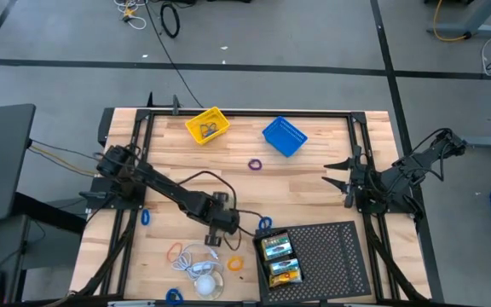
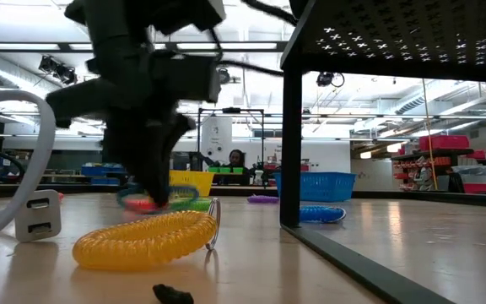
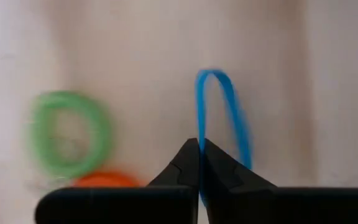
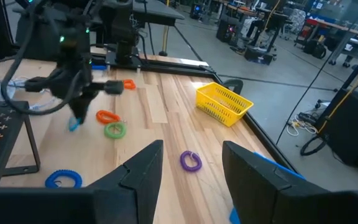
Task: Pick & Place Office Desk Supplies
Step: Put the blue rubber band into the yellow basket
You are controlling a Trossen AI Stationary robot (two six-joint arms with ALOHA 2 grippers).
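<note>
Yellow basket (image 1: pixel 207 125) holds small items; blue basket (image 1: pixel 284 136) beside it.

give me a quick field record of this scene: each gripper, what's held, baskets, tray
left gripper: shut on blue coil band, low over table centre-front
right gripper: open, empty, parked at table's right edge
nearby bands: green coil band and orange coil band below left gripper
baskets: yellow basket and blue basket at far edge
tray: black perforated tray holds two crayon boxes
</note>
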